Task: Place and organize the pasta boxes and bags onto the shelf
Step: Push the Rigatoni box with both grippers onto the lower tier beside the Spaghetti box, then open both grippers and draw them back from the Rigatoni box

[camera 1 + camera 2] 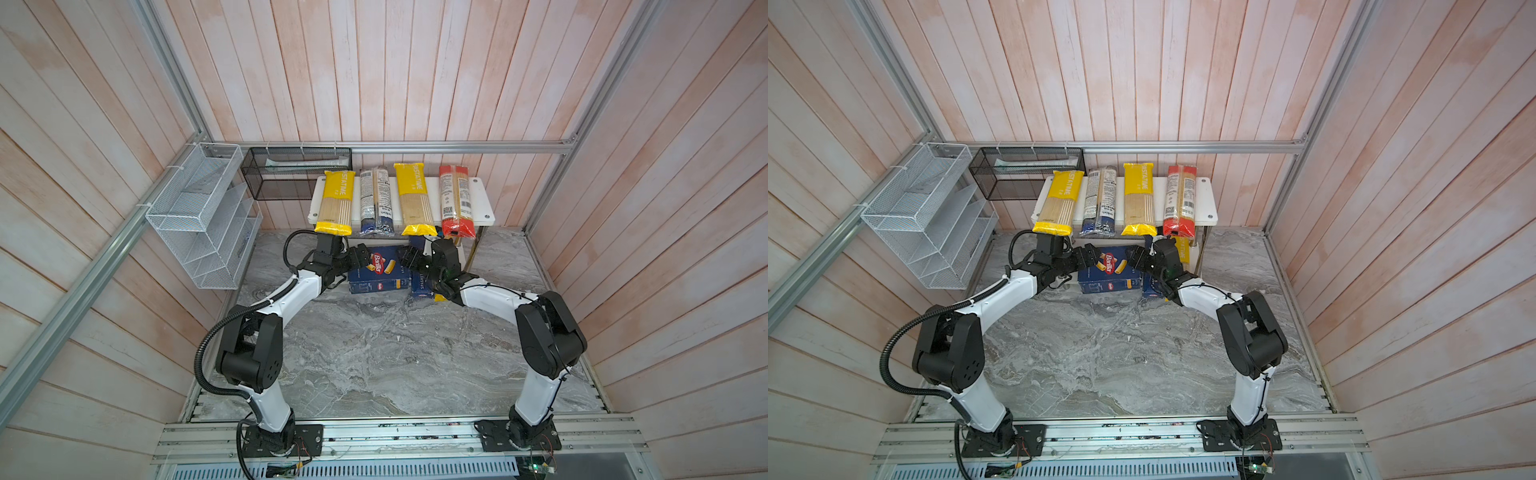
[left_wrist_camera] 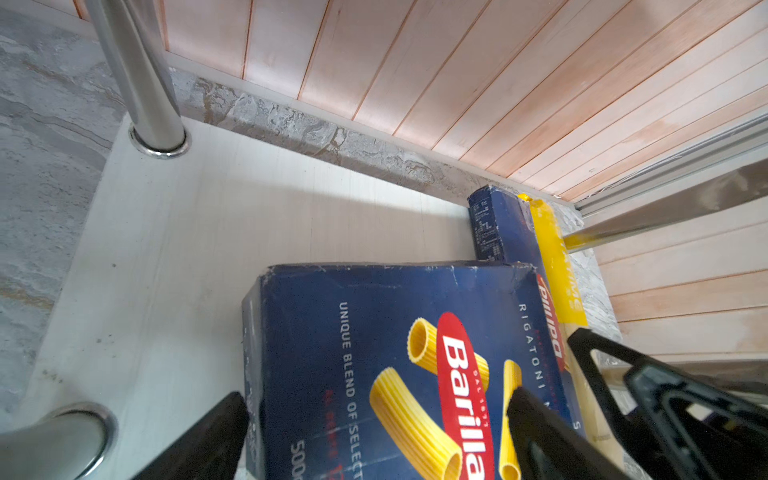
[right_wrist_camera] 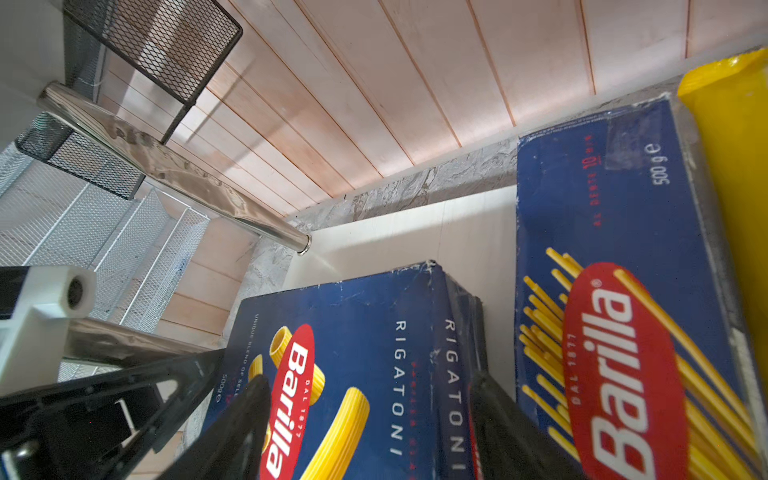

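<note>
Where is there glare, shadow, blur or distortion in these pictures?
In both top views light is soft and the wide lens bows the wall planks. In the left wrist view the chrome leg glares and shade covers most of the lower board. In the right wrist view the chrome leg mirrors the wall and the near fingers look soft.

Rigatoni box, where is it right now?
In both top views the rigatoni box lies centrally on the shelf's lower board, just left of the spaghetti box.

Dark blue rigatoni box [image 1: 390, 266] with red logo; white shelf [image 1: 482, 203]; grey veined tabletop [image 1: 395, 353]; pale pink plank walls [image 1: 374, 62].
</note>
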`<state>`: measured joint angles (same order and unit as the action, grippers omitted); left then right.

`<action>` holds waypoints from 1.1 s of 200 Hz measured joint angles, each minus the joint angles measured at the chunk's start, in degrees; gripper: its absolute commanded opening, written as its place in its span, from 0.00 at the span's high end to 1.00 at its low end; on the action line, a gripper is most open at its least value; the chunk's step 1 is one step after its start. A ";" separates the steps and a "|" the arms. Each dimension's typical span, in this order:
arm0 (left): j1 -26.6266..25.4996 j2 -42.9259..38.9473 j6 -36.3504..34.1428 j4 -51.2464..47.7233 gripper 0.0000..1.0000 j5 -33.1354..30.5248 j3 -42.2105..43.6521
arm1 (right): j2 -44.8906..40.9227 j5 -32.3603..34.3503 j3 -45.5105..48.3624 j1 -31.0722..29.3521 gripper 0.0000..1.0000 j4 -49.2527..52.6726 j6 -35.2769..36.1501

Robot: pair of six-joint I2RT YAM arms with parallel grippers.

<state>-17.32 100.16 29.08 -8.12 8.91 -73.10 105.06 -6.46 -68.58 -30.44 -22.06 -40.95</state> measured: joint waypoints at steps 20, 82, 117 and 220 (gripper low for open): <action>0.35 -0.74 -0.52 -0.11 0.00 -2.03 1.99 | -1.46 0.00 0.94 -0.02 0.25 0.96 0.76; 0.63 -3.06 -3.91 0.74 0.00 -5.05 5.60 | -9.66 1.46 7.06 -2.99 0.25 6.14 4.50; 0.59 -6.69 -5.40 2.14 0.00 -5.31 9.53 | -15.69 2.10 11.15 -7.13 0.25 8.41 6.82; 2.54 -35.47 -0.50 -0.17 0.00 -12.04 34.03 | -14.78 -4.52 15.56 -14.19 0.26 7.08 12.24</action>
<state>-14.79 64.69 28.58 -8.29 -3.14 -39.07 90.28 -10.98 -53.01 -44.62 -14.98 -28.71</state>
